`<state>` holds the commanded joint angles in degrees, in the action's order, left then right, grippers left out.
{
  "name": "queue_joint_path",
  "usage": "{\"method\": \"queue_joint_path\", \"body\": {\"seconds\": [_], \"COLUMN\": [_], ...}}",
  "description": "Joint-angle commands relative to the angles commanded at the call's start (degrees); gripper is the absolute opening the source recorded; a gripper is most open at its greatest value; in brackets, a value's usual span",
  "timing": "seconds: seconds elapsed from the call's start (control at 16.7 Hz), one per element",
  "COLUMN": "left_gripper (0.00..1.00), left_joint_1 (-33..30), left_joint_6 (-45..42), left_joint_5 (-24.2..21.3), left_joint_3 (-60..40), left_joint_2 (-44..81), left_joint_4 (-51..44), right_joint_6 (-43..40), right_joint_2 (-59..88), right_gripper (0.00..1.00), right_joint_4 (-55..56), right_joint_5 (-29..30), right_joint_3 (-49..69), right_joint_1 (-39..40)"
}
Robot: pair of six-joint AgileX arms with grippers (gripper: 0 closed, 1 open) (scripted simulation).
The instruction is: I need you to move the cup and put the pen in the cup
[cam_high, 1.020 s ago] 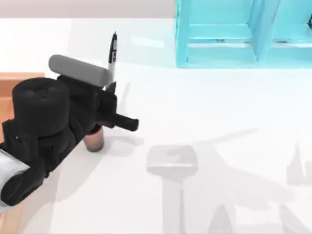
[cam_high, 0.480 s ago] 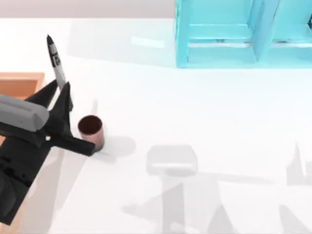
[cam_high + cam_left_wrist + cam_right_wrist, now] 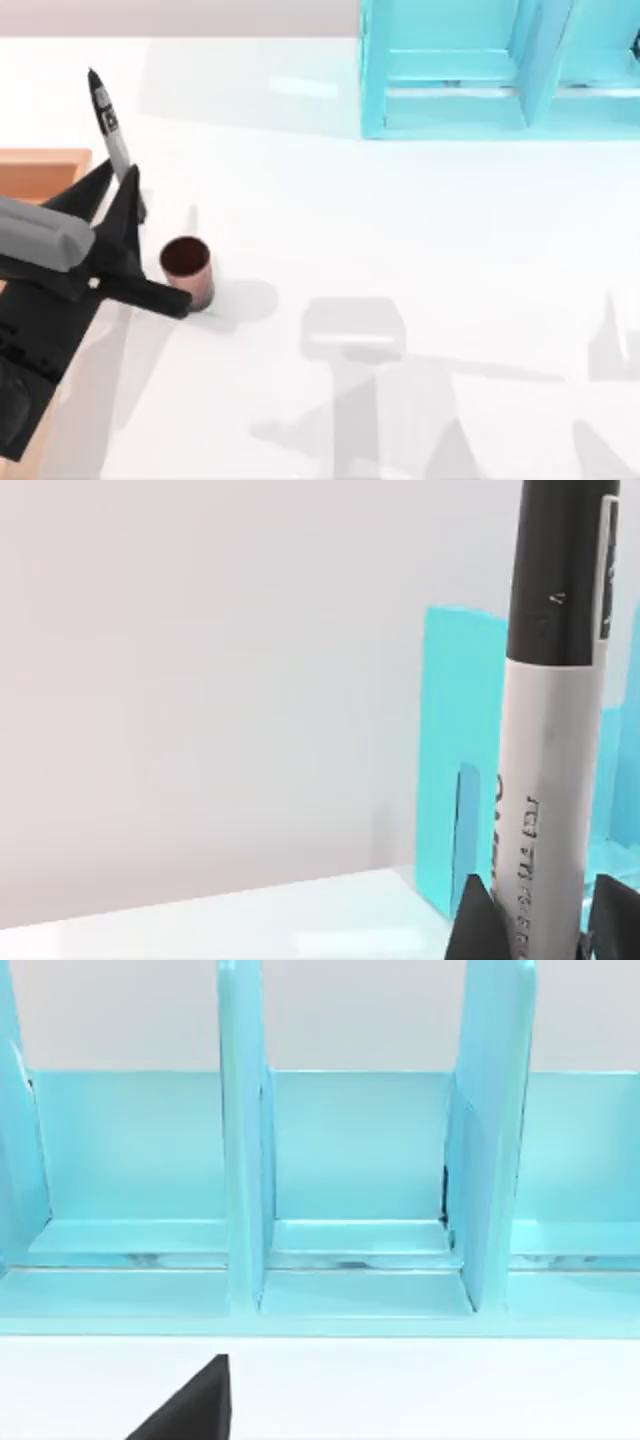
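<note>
Black fingers of the left pincer (image 3: pixel 122 192) are clamped on the pen (image 3: pixel 108 122), low on its grey barrel, at the bench's (image 3: pixel 400 220) left side. The pen stands close to upright, its capped end above the pincer; the left wrist view shows the barrel (image 3: pixel 548 780) rising between the two fingertips. The cup (image 3: pixel 187 268) stands upright on the bench just beside the pincer, towards the top view's right and a little nearer the front edge, its dark mouth open upward. A wooden tray (image 3: pixel 45 172) lies at the left edge behind the arm. The pen's lower end looks offset from the cup's mouth, so the next move probably calls for a short shift rightward before lowering. The right pincer's (image 3: pixel 185 1405) state cannot be told; it faces the blue rack (image 3: pixel 320 1200).
</note>
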<state>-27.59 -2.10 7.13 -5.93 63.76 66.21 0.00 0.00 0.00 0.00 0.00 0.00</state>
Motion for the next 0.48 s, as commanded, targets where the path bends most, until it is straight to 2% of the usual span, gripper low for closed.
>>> {"method": "queue_joint_path", "body": {"seconds": [0.48], "left_gripper": [0.0], "left_joint_1": [1.33], "left_joint_6": [0.16], "left_joint_5": [-1.44], "left_joint_3": [-4.73], "left_joint_2": [17.74], "left_joint_4": [11.52], "right_joint_6": [0.0], "right_joint_2": [0.0], "right_gripper": [1.0], "right_joint_4": [0.0], "right_joint_5": [0.0], "right_joint_3": [0.0], "right_joint_1": [0.0]}}
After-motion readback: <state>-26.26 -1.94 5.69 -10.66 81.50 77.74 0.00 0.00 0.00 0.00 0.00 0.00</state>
